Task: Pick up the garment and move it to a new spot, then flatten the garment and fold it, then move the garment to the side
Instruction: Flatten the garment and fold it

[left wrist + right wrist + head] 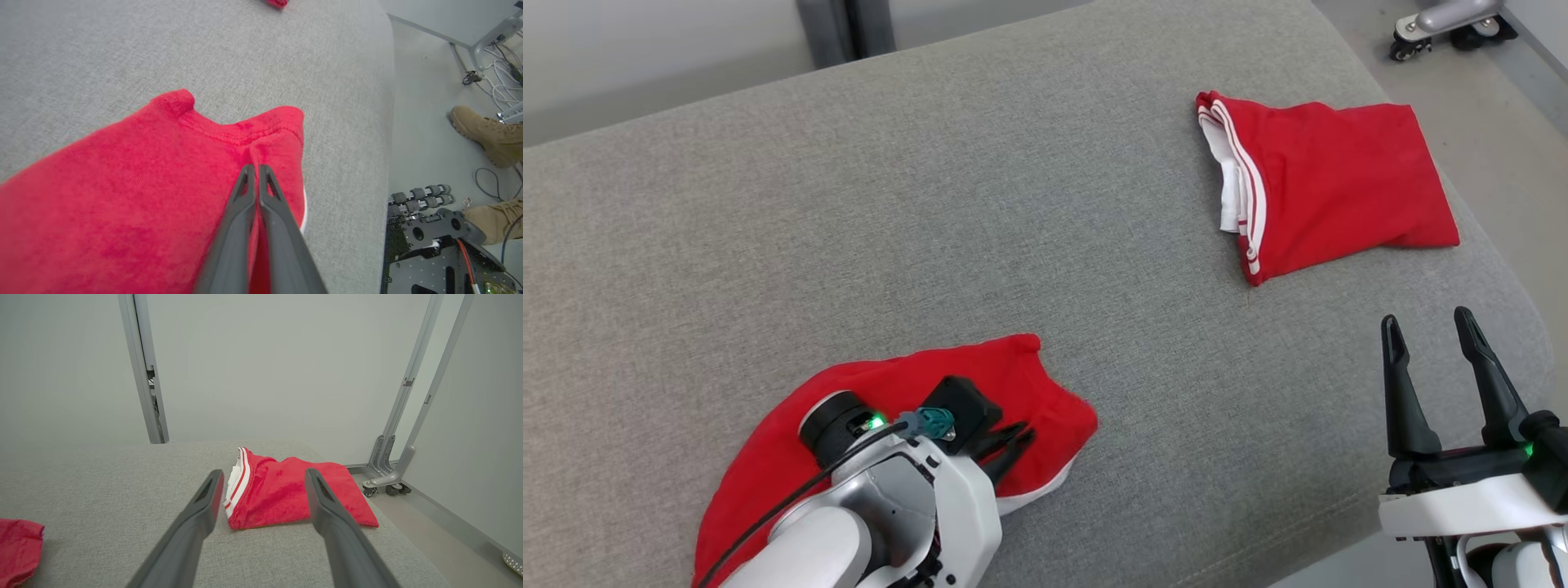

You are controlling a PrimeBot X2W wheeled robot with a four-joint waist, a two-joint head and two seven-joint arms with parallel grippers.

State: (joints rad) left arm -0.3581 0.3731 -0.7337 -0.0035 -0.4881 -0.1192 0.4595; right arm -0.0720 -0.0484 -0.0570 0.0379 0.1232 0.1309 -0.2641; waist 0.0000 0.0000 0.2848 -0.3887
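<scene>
The left gripper [256, 167] is pinched shut on a ridge of the rumpled red garment [915, 376], which lies at the near left of the grey cushion [931, 204]. The right gripper [1425, 322] hovers wide open and empty, near a folded red cloth [1339, 180] at the far right.

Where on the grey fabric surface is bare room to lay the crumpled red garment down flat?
The wide middle of the grey fabric surface is bare, between the crumpled red garment in the left gripper and the folded red garment with white stripes. Far right is crowded.
</scene>
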